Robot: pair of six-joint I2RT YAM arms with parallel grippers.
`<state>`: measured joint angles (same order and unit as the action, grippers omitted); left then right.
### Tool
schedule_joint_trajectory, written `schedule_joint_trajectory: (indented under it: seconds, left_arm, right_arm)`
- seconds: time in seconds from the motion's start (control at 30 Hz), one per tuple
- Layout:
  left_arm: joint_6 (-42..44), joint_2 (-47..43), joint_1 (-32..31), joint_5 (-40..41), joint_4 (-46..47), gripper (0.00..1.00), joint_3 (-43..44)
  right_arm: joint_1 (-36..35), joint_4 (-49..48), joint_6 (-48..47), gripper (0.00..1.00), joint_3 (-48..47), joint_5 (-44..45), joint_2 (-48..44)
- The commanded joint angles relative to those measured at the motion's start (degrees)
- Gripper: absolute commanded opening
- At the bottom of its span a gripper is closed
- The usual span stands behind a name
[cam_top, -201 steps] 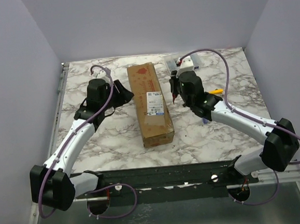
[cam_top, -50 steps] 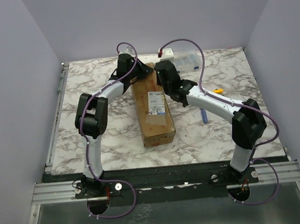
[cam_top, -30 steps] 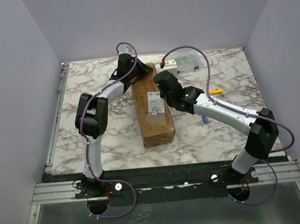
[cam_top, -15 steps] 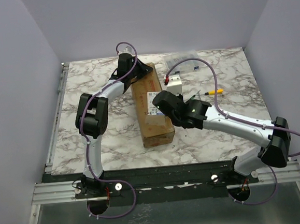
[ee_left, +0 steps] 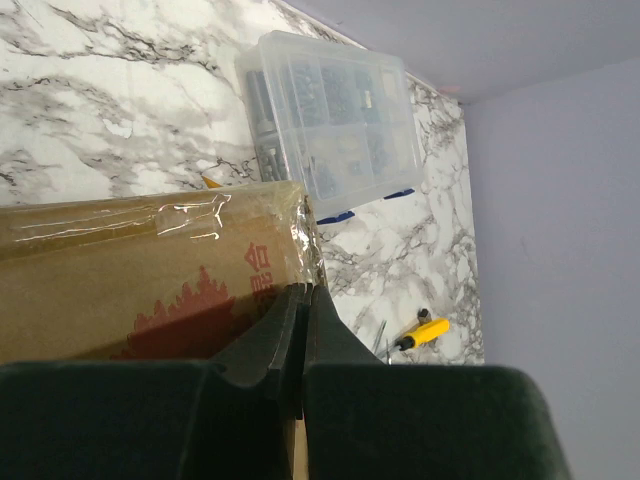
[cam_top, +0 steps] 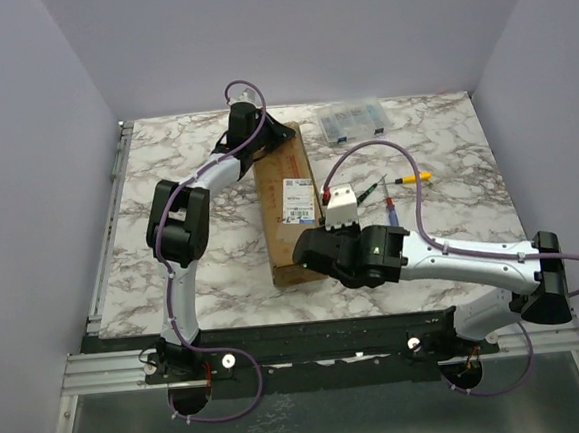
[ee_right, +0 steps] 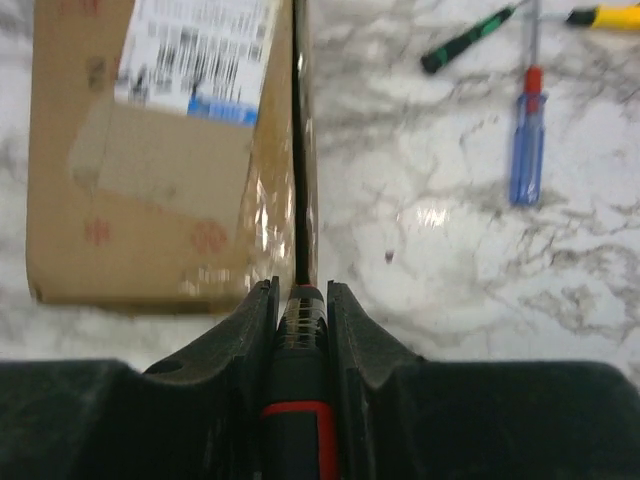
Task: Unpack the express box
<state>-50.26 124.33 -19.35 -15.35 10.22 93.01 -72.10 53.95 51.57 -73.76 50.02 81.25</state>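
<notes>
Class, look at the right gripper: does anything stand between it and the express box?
Nothing visible does. The right gripper holds a thin tool whose blade lies along the express box edge. The blue screwdriver lies apart on the table.

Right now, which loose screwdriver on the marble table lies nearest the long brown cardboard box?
The green-handled screwdriver; the blue-handled screwdriver and yellow-handled screwdriver lie farther away.

Brown express box (cam_top: 280, 169), white-grey marbled table (cam_top: 455, 153)
</notes>
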Motion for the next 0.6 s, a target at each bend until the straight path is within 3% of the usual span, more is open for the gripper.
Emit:
schedule_joint_trajectory:
  seconds: [0.0, 0.2, 0.33, 0.37, 0.47, 0.57]
  left_arm:
    - [4.3, 5.9, 0.9, 6.8, -13.9, 0.00, -2.6]
    - [5.3, 5.3, 0.7, 5.7, -14.0, 0.00, -1.8]
    - [7.2, 4.8, 0.1, 0.5, -14.1, 0.00, 0.6]
    - [7.6, 4.2, 0.0, -0.8, -14.1, 0.04, 1.1]
    - [9.1, 1.7, -0.2, -5.2, -14.2, 0.38, 3.2]
    - [11.9, -2.8, -0.1, -8.0, -14.9, 0.62, 5.7]
  right_arm:
    - [-6.9, 16.7, 11.2, 0.00, -0.4, -5.3, 1.1]
    - [-10.8, 21.0, 16.2, 0.00, -1.1, -4.0, 0.6]
    - [-10.8, 19.5, 16.4, 0.00, 1.4, -1.6, -3.5]
    - [-10.8, 19.3, 16.3, 0.00, 2.1, -0.3, -4.8]
    - [-8.0, 15.1, 11.1, 0.00, 4.1, 1.7, -9.0]
    - [0.5, 0.2, -1.6, 0.00, 9.5, -1.9, -14.6]
